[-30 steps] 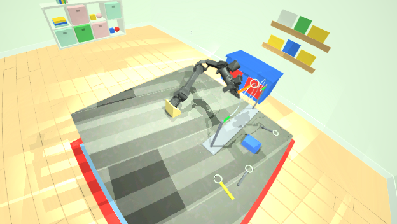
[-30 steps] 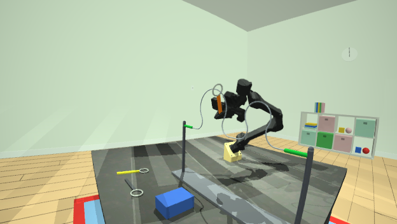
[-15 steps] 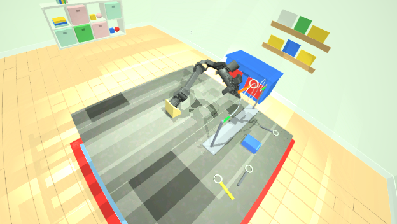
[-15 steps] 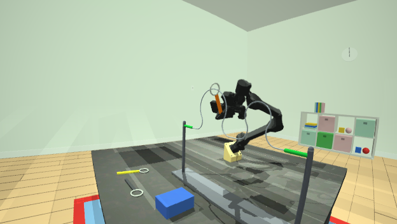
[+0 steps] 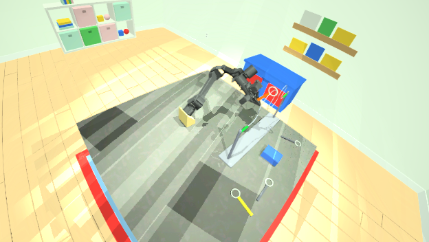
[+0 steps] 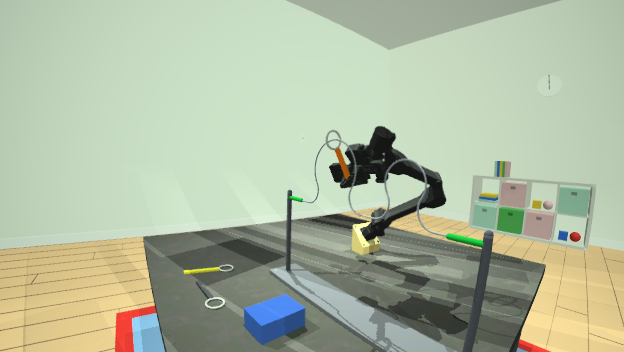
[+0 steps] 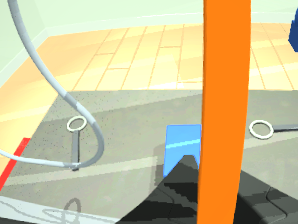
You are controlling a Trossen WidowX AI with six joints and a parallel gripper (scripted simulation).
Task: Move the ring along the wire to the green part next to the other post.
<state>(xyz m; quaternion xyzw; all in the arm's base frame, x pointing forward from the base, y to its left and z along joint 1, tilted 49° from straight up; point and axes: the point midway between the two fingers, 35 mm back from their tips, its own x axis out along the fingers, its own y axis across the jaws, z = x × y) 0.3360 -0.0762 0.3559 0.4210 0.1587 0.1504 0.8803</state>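
Observation:
The ring (image 5: 273, 91) (image 6: 333, 139) with the orange handle (image 5: 264, 96) (image 6: 342, 162) (image 7: 222, 96) is held high in the air, at the top of the first arc of the thin grey wire (image 6: 316, 162) (image 7: 33, 50). My gripper (image 5: 258, 100) (image 6: 345, 173) is shut on the lower part of the handle, and the ring points upward. One post (image 6: 289, 230) (image 5: 234, 144) carries a green part (image 6: 296, 198) (image 5: 245, 129). The other post (image 6: 477, 295) (image 5: 280, 103) carries the other green part (image 6: 464, 239) (image 5: 284, 95). Whether the ring touches the wire cannot be told.
The posts stand on a pale base plate (image 5: 237, 155) (image 6: 325, 295). A blue block (image 5: 271, 155) (image 6: 274, 317) (image 7: 181, 145), a yellow-handled ring (image 5: 242, 201) (image 6: 205, 270) and grey-handled rings (image 5: 265, 189) (image 6: 210, 295) (image 5: 292, 140) lie on the table. A blue bin (image 5: 275, 72) stands behind the wire.

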